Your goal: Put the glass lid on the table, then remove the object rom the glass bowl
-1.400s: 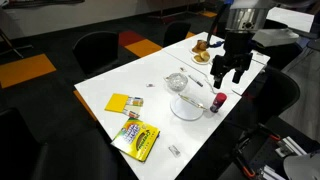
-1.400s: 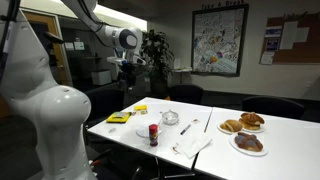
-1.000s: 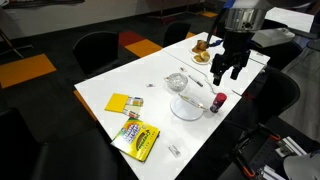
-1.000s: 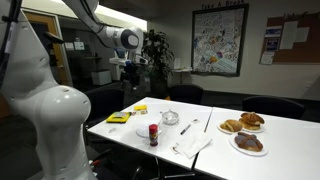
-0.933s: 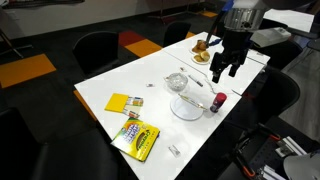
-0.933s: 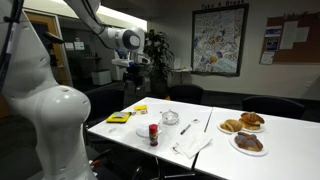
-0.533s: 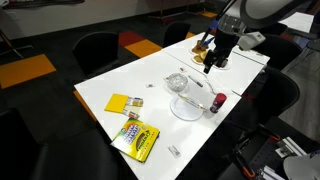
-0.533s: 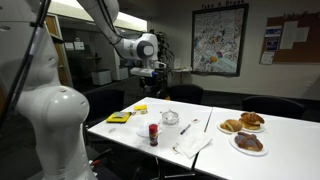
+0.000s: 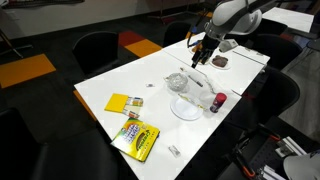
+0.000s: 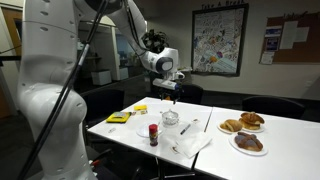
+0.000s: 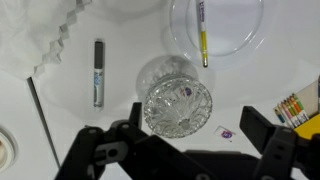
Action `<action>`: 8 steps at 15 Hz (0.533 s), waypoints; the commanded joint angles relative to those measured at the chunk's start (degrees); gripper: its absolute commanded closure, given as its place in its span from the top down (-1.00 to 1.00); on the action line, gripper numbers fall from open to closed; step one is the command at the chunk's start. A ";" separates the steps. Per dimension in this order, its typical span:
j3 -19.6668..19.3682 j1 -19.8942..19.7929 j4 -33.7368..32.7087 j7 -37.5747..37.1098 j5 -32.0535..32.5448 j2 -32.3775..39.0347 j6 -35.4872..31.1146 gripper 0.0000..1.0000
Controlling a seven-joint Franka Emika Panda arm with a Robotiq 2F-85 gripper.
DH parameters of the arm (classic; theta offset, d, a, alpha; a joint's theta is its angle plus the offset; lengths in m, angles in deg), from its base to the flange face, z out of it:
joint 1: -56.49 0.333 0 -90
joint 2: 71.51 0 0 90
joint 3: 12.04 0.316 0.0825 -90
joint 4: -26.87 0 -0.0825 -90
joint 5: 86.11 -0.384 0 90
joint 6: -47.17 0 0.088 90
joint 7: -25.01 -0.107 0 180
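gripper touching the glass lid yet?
Apart. In an exterior view the gripper hangs above the glass lid, with a clear gap between them.

Open hand point(image 11: 185, 145), facing straight down

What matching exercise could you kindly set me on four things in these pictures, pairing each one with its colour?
Column one:
1. glass bowl
2. Crayola box
3. small bottle
4. table

Column two:
a. red
b. white
c. clear
d. mostly yellow

Pairs: 1-c; 2-d; 3-a; 4-b.
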 commanded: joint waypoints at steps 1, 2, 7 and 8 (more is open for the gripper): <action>2.99 -2.88 -8.53 3.60 -1.34 7.44 3.01 1.00; 2.38 -2.42 -3.91 0.84 0.28 3.65 0.49 1.00; 2.79 -2.60 -4.97 0.58 0.53 4.91 0.37 1.00; 2.81 -2.37 -4.44 0.64 0.94 4.90 -0.27 1.00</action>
